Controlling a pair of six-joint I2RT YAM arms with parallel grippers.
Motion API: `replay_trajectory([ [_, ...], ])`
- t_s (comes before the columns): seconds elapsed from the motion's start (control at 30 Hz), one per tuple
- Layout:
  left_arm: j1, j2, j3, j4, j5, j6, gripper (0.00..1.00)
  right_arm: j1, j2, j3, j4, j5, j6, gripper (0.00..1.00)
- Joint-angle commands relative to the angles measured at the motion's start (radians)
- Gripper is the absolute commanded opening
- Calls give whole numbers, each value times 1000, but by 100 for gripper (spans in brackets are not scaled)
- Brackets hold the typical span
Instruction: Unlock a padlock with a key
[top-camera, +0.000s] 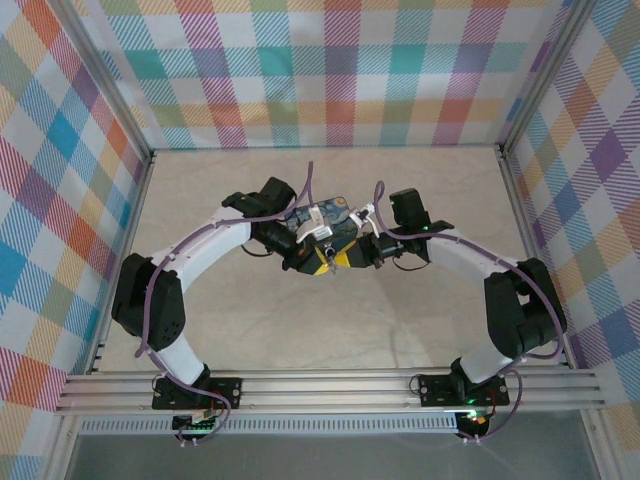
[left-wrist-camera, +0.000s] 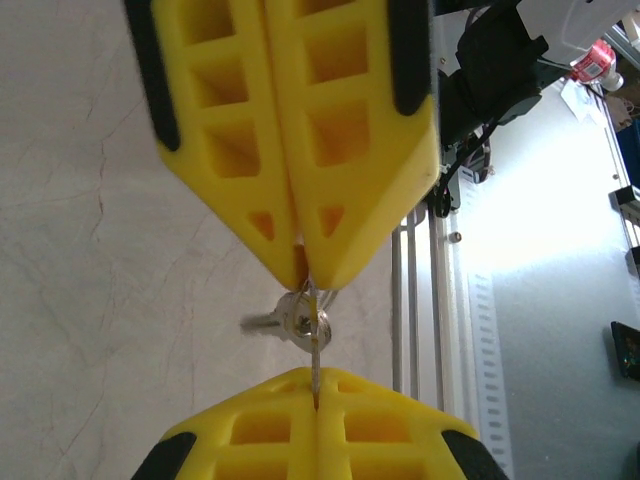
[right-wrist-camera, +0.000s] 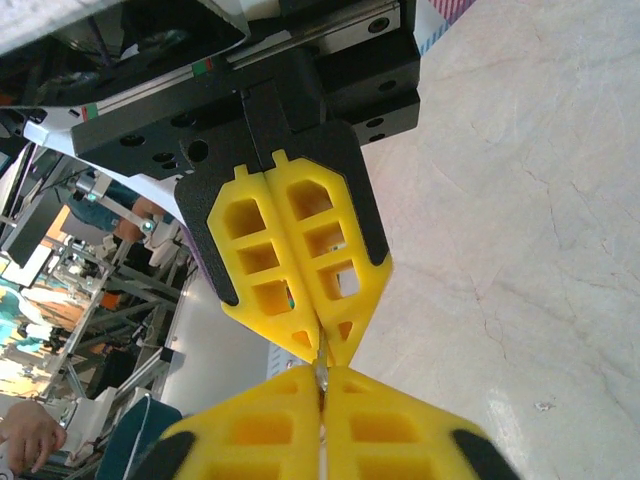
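The key (left-wrist-camera: 315, 352) is a thin silvery piece seen edge-on, held above the table between the two yellow grippers, which meet tip to tip. My left gripper (left-wrist-camera: 316, 388) is shut on its lower end. My right gripper (left-wrist-camera: 303, 272) is shut on its upper end, where a small ring and a second silvery key (left-wrist-camera: 288, 318) dangle. In the right wrist view the right gripper (right-wrist-camera: 322, 385) and the left gripper (right-wrist-camera: 326, 343) pinch the same metal sliver (right-wrist-camera: 320, 366). From above, the left gripper (top-camera: 322, 264) and right gripper (top-camera: 345, 257) touch at mid-table. The padlock is hidden.
A square dark-blue tin (top-camera: 325, 218) lies just behind the joined grippers, partly covered by cables. The beige table (top-camera: 330, 330) is bare in front, up to the aluminium rail (top-camera: 330, 385) at the near edge. Checked walls (top-camera: 330, 70) close off three sides.
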Motion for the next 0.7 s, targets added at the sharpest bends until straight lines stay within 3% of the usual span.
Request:
replay_trajectory([
  [0.0, 22, -16, 22, 26, 34, 9, 0, 29, -1, -10, -36, -46, -37, 0],
  [0.1, 26, -14, 25, 43, 11, -25, 0, 29, -11, -18, -39, -39, -33, 0],
  [0.27, 32, -12, 14, 79, -39, -111, 22, 16, -26, -67, 23, 22, 68, 0],
  [0.37, 51, 3, 28, 64, -46, -170, 21, -21, -67, -150, 151, 69, 184, 0],
  [0.53, 70, -54, -20, 122, -43, -206, 24, -67, -121, -223, 213, 160, 273, 0],
  [0.67, 71, -117, -14, 223, -136, -386, 24, -79, -137, -252, 270, 196, 361, 0],
])
